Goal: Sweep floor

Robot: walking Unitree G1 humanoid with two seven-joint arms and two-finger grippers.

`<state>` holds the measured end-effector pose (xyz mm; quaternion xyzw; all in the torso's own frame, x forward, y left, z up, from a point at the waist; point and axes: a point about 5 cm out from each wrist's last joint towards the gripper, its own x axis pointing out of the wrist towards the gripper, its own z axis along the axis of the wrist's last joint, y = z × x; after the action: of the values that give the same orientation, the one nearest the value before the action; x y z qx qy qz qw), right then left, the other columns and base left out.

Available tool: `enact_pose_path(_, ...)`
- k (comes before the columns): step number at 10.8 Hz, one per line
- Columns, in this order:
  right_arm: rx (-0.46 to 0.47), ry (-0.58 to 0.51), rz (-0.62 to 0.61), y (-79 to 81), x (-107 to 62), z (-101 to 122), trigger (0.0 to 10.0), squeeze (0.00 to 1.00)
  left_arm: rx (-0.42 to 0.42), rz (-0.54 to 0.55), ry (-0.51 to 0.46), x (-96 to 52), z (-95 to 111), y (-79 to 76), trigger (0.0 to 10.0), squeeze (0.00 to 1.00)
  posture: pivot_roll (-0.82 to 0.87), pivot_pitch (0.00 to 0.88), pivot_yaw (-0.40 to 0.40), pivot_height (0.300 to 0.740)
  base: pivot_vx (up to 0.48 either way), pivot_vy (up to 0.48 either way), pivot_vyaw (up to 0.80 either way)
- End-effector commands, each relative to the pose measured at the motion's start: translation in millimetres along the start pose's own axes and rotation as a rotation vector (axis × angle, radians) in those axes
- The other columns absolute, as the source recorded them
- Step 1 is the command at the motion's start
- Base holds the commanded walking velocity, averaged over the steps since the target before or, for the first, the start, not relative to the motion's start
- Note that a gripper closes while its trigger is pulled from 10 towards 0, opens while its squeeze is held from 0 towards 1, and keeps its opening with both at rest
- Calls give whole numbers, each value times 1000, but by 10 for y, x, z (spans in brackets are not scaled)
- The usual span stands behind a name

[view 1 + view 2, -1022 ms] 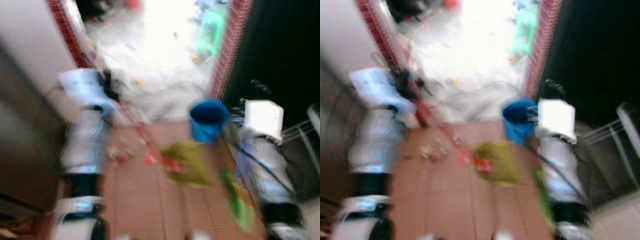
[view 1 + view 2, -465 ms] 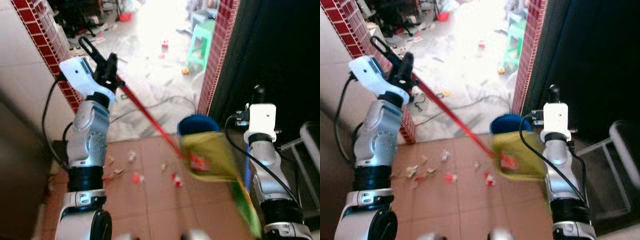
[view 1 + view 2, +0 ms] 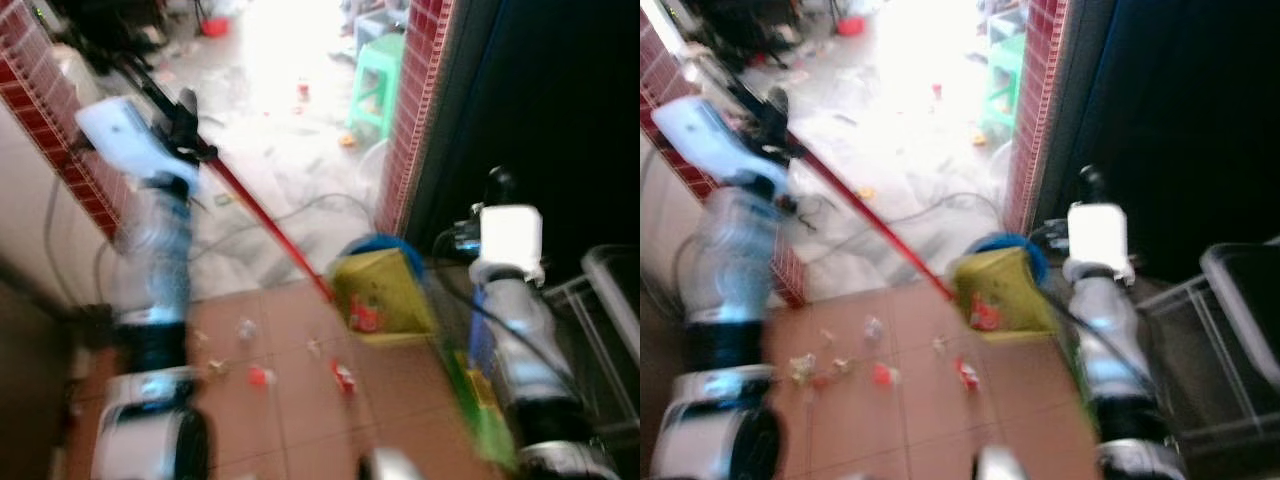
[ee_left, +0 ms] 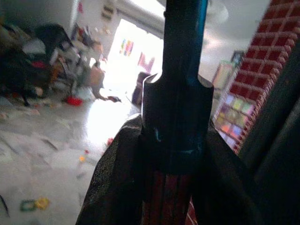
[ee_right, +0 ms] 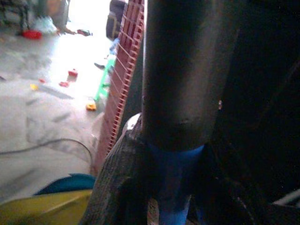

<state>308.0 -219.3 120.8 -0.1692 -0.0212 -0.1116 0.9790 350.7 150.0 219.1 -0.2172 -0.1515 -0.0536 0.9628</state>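
My left gripper (image 3: 185, 130) is raised at the left, shut on the red dustpan handle (image 3: 265, 225). The handle slants down to the yellow dustpan, which hangs just in front of a blue bucket (image 3: 375, 245). In the left wrist view the fingers (image 4: 117, 183) clamp the handle (image 4: 180, 117) below its dark cap. My right gripper (image 3: 497, 185) is shut on a blue broom handle (image 5: 173, 183); the green broom head sits low beside my right arm. Small scraps of litter (image 3: 255, 375) lie on the brown tiles.
A red brick pillar (image 3: 410, 110) stands behind the bucket, with a dark opening to its right. A green stool (image 3: 378, 75) and a cable (image 3: 300, 205) are on the bright grey floor beyond. A metal rack (image 3: 610, 300) stands at far right. A red-tiled wall (image 3: 50, 140) runs on the left.
The whole view has shifted and blurred. The yellow dustpan has swung from the middle of the tiles over to the blue bucket, and my left arm has risen with the handle.
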Motion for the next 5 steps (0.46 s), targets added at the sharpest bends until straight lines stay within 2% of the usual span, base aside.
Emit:
enact_pose_path(1,-5,-61,12,46,41,150,10000,0,-3,8,-110,55,243,15,10000,0,-95,0,26,740,446,0,0)
enact_pose_path(2,-2,-60,15,56,40,147,10000,0,45,6,-117,55,238,-4,10000,0,-95,0,26,740,480,0,0)
enact_pose_path(5,3,-59,24,82,32,139,10000,0,112,-13,-130,64,215,-79,10000,0,-93,0,25,740,480,0,0)
